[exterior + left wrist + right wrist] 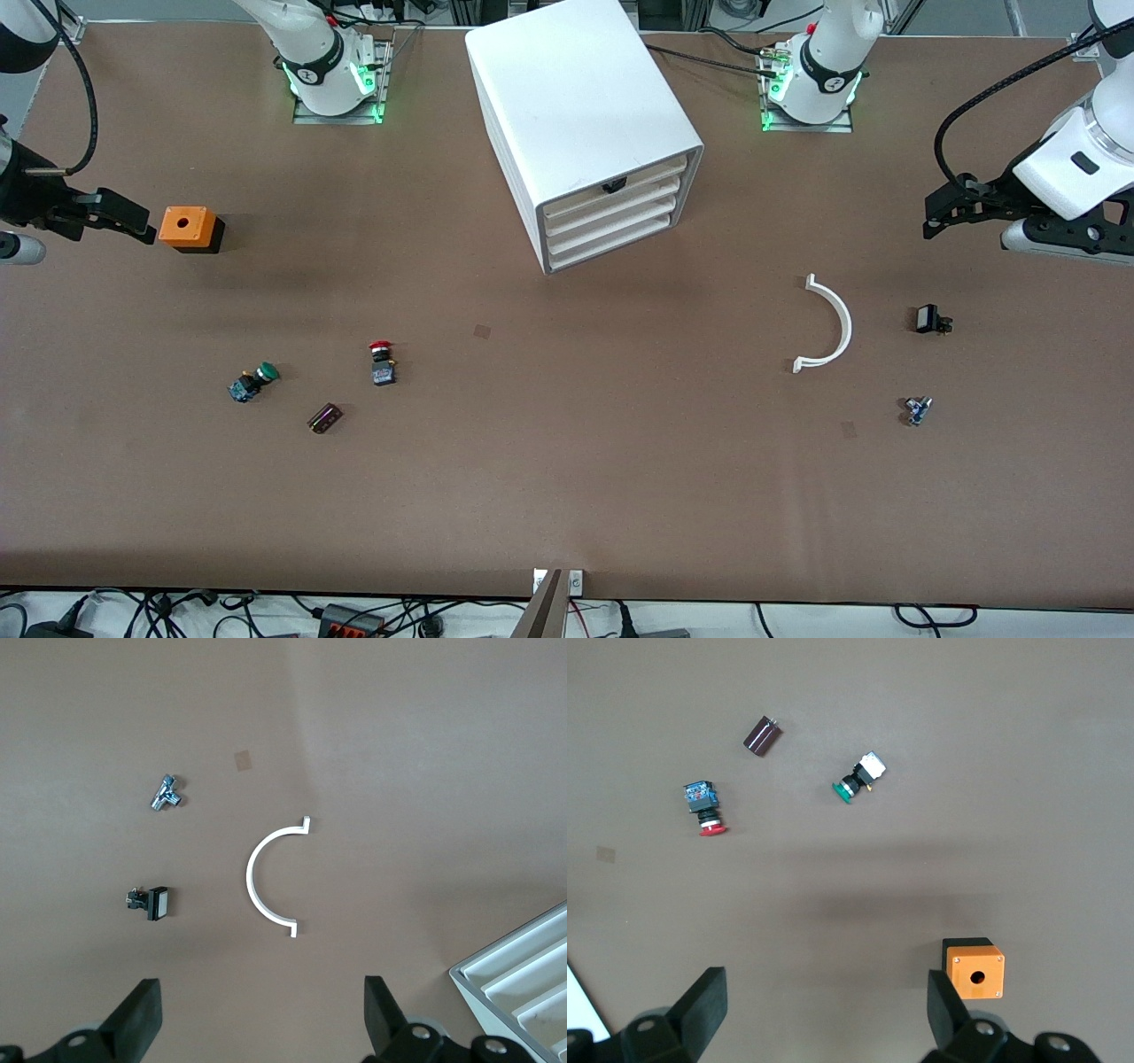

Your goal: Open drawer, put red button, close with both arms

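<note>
Hovering with jaws spread wide and empty, the right gripper point(133, 220) sits over its own end of the table just beside the orange box point(187, 228), while the left gripper point(941, 206), equally wide and empty, waits over its end near the white arc point(831, 322). The red button point(382, 362) lies well out from the right gripper, near the green button point(253, 382), so it risks picking the wrong cap, or the closed drawer point(613, 198), between both grippers, may drag its cabinet point(576, 106) if pulled askew. No readable writing shows anywhere.
</note>
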